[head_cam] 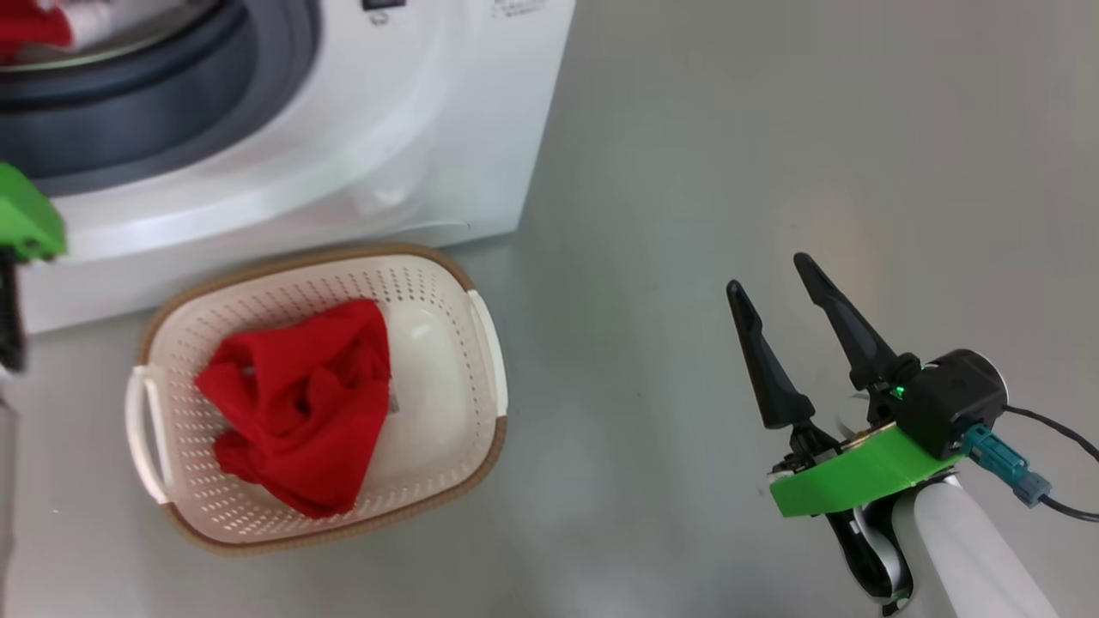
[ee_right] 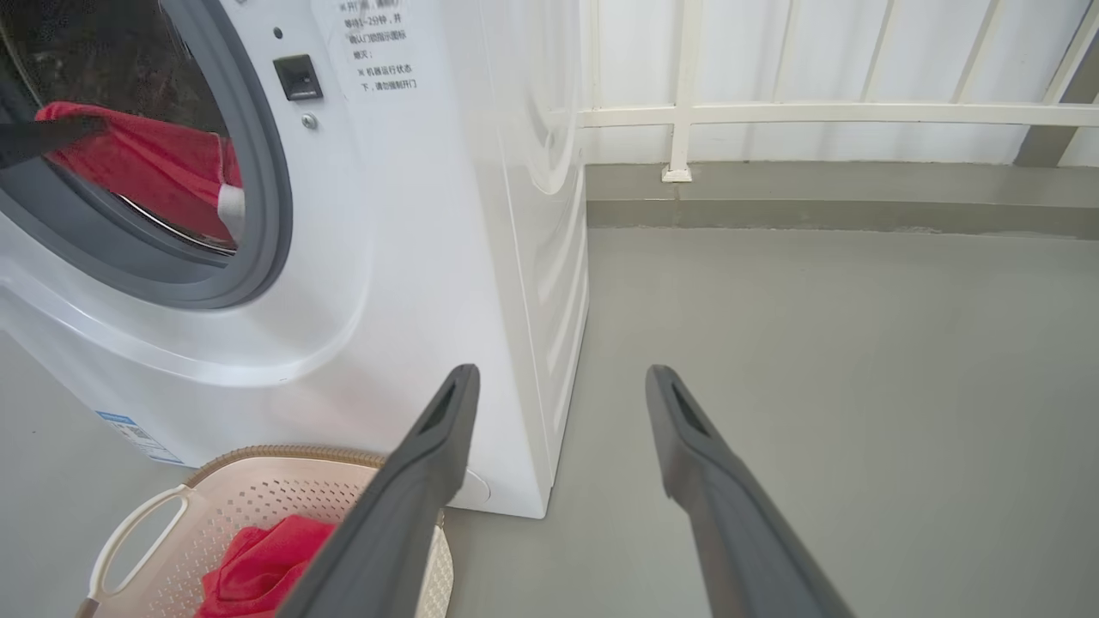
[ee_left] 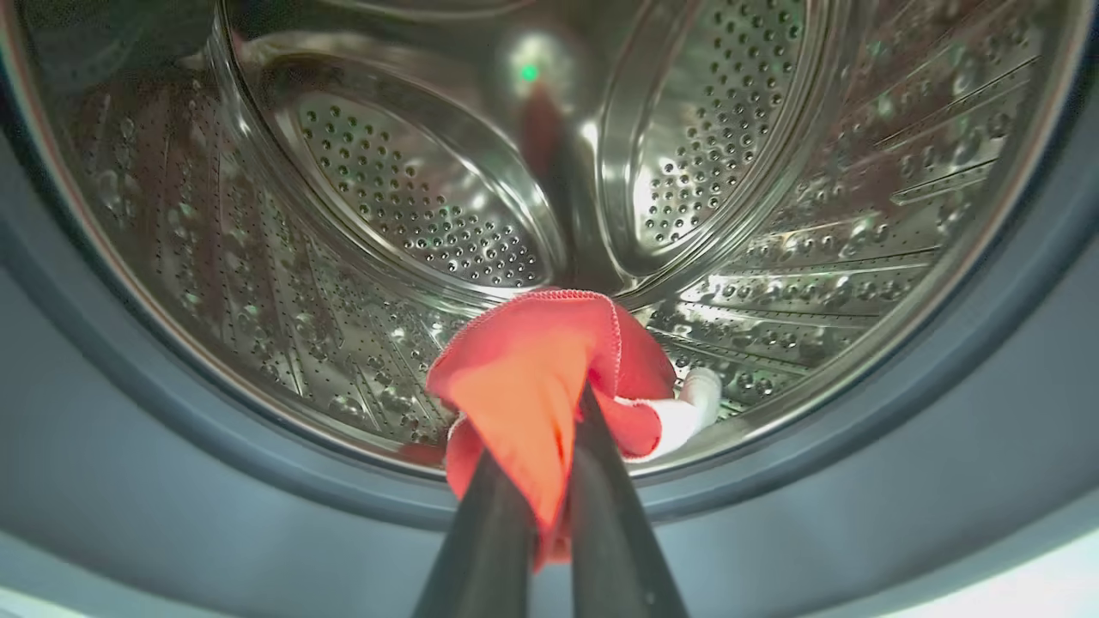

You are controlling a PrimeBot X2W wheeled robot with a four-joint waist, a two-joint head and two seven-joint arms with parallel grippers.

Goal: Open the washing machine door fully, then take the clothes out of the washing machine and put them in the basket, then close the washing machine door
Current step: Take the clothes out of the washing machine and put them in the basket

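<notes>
- Left end effector at the mouth of the washing machine, fingers pressed together and clamped on a red garment.
- Held garment at the lower lip of the steel drum, just inside the grey rubber ring; one folded edge raised above the fingertips, white trim lying out to the side on the drum lip.
- In the right wrist view, same garment stretched with its long axis from the dark finger at upper left down to the white trim at lower right.
- Right end effector over the bare grey floor, well apart from the machine, fingers spread wide with nothing between them, pointing up and a little to the left in the head view.
- Basket on the floor, just in front of the machine, long axis running from one white handle to the other, nearly along the machine front.
- Second red garment crumpled inside the basket, toward its left half.
</notes>
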